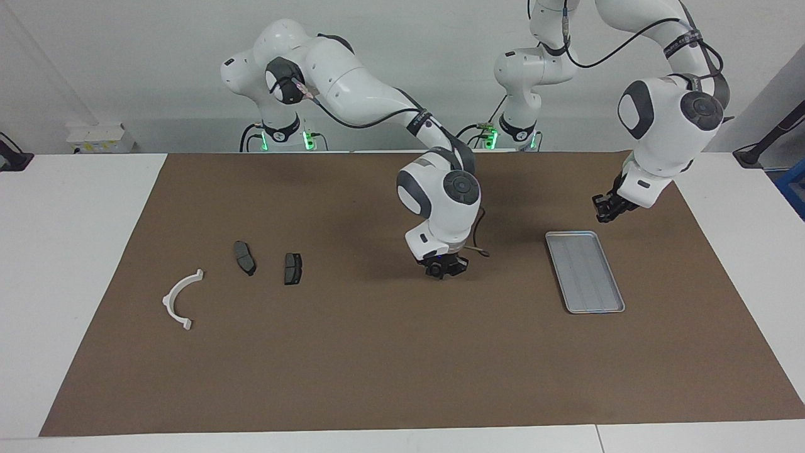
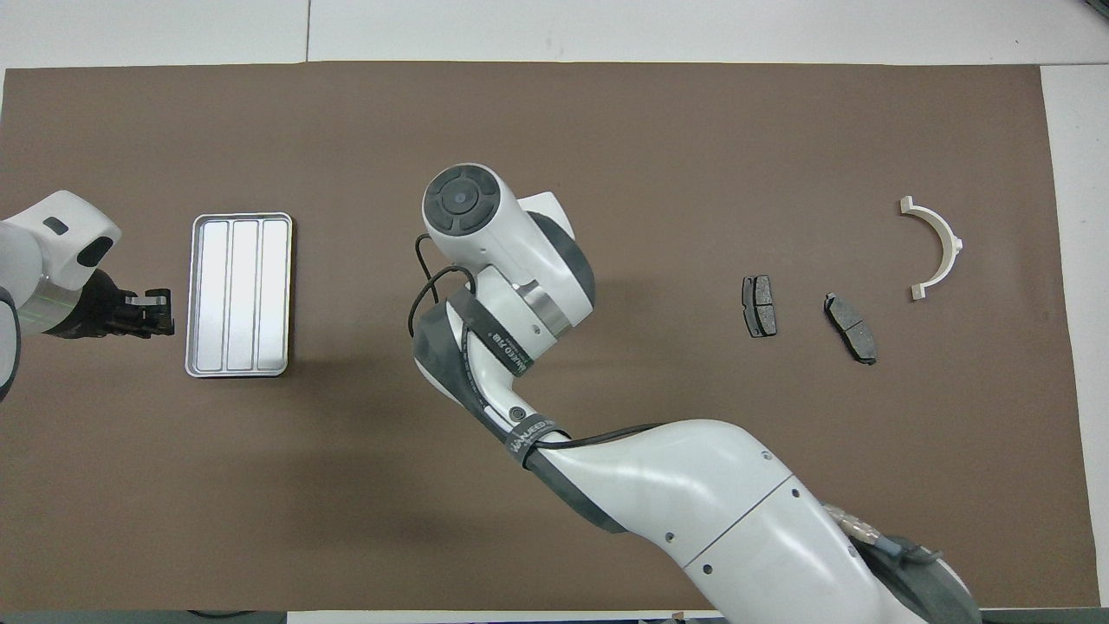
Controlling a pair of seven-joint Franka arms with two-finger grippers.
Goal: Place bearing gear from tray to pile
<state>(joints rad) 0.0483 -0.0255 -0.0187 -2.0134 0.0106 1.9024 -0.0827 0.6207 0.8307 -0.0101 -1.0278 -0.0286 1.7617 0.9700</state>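
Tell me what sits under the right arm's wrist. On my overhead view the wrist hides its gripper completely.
Observer: In the facing view the right gripper is shut on a small dark round part, the bearing gear, low over the brown mat, between the tray and the pile.
Operator: From above, the left gripper looks level with the tray. Is it down there?
Observer: No. The facing view shows the left gripper shut and hanging well above the mat, up off the tray, with nothing visible in it.
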